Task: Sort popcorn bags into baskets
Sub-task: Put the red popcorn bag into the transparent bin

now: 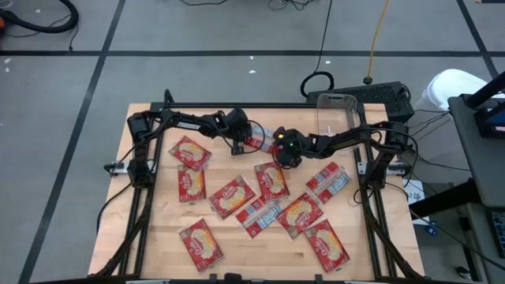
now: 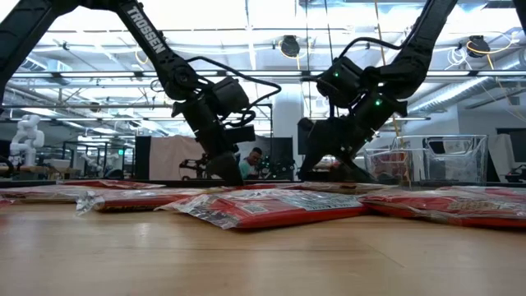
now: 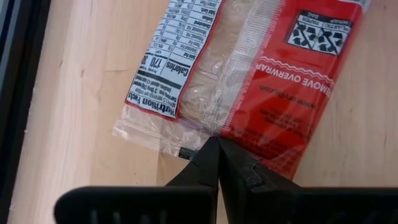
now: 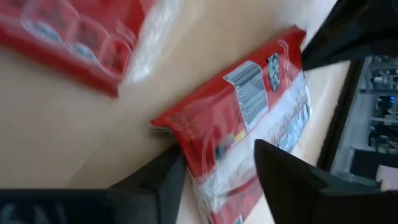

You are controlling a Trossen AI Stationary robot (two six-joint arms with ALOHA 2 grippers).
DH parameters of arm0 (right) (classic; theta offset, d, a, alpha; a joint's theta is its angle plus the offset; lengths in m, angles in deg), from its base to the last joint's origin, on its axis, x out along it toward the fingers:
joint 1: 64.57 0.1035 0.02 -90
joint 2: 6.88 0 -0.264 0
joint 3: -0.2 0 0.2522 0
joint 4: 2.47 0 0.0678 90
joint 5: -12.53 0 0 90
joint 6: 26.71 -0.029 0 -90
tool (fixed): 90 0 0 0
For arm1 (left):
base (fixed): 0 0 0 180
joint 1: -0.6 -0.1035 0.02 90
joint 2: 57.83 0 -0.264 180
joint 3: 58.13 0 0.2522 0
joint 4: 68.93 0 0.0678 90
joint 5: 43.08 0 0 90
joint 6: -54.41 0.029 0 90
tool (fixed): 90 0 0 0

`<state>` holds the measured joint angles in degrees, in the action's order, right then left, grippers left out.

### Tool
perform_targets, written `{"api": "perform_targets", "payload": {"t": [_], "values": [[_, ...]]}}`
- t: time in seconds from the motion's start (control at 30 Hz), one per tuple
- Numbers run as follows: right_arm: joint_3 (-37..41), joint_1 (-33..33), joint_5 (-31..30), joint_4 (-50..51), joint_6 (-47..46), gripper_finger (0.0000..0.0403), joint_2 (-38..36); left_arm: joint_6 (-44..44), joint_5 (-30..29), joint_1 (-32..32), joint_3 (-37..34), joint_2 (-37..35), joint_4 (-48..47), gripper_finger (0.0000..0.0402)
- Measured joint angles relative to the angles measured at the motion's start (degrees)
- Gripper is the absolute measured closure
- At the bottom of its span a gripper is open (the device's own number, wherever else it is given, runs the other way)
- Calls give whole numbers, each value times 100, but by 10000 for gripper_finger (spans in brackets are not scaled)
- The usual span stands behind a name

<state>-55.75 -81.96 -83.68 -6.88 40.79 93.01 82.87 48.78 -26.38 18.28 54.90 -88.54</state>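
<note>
Left gripper [image 3: 219, 163] pinched shut on corner of back-up popcorn bag [image 3: 249, 74] at table's 12 o'clock, right gripper [image 4: 217, 180] open astride its other end; thin-edge pinch could slip, dropping it short of clear basket [image 1: 338, 110] at 1 o'clock.

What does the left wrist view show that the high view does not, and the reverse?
Only the left wrist view shows the print on the packet's back, a nutrition panel and overwrap text, with the left hand shut at that packet's edge.

Only the high view shows the whole layout: the other popcorn bags spread over the table, the clear basket at the far edge, and the right hand beside the left one.

Both show the left hand at the far-centre packet on the wooden table.
</note>
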Motion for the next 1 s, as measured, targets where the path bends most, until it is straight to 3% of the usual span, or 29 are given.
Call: {"api": "perform_targets", "payload": {"t": [0.17,0.37,0.57,0.73,0.87,1.0], "values": [[2,-18,456,-62,-321,307,11,35,-39,56,-6,4,0,389],[-1,4,413,-227,-622,394,0,-189,-209,94,-23,-205,-286,396],[-4,11,333,-380,-1360,398,-54,-355,-442,231,-21,-1277,-1044,362],[-7,11,329,-409,-2584,401,-397,-226,-458,613,-114,-2014,-1135,326],[-11,-45,357,-391,-3494,402,-677,377,-454,997,-443,-2108,-412,281],[-13,-182,624,-350,-4025,402,-874,684,-493,1245,-891,-1989,886,223]]}}
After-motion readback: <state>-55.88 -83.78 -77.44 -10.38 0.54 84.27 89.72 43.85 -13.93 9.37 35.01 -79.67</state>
